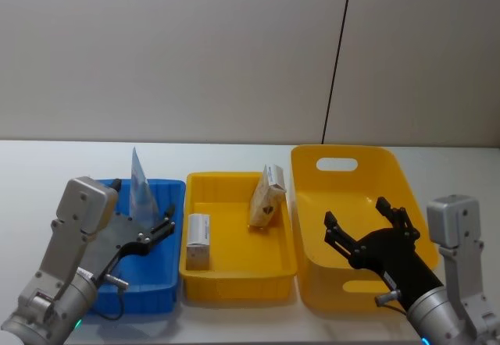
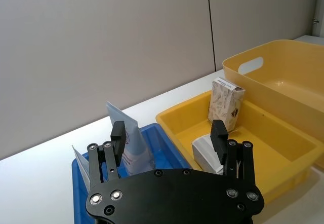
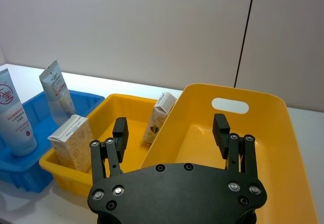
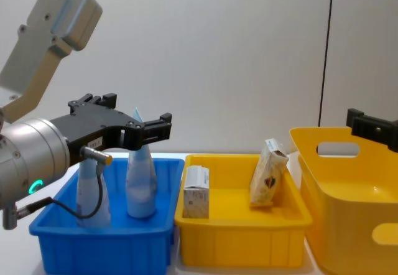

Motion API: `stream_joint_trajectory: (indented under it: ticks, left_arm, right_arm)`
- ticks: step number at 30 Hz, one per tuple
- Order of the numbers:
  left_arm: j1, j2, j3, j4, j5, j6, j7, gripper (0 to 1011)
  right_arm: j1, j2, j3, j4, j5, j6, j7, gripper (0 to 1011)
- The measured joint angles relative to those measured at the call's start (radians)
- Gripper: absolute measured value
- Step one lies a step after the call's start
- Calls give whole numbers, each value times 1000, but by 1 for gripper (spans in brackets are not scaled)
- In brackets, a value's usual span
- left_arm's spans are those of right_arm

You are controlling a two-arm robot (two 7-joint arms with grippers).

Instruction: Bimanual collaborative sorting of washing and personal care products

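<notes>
The blue bin (image 4: 99, 250), shallow yellow bin (image 4: 242, 244) and deep yellow bin (image 4: 354, 225) were smooth, faintly glossy plastic, the pale tubes (image 4: 142, 191) satiny plastic, the white carton (image 4: 196, 191) matt card, and the left pincer (image 2: 168, 133) and right pincer (image 3: 170, 124) matt black with shiny screws.

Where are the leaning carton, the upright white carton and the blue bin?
leaning carton (image 1: 266, 198), head view, front face.
upright white carton (image 1: 198, 240), head view, side face.
blue bin (image 4: 99, 250), chest view, front wall.
</notes>
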Motion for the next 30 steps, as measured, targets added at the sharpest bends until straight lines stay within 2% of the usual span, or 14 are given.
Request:
stream_joint_trajectory:
  ticks: [30]
  left_arm:
    - [0, 0, 0, 0, 0, 0, 0, 1002]
  right_arm:
    - [0, 0, 0, 0, 0, 0, 0, 1002]
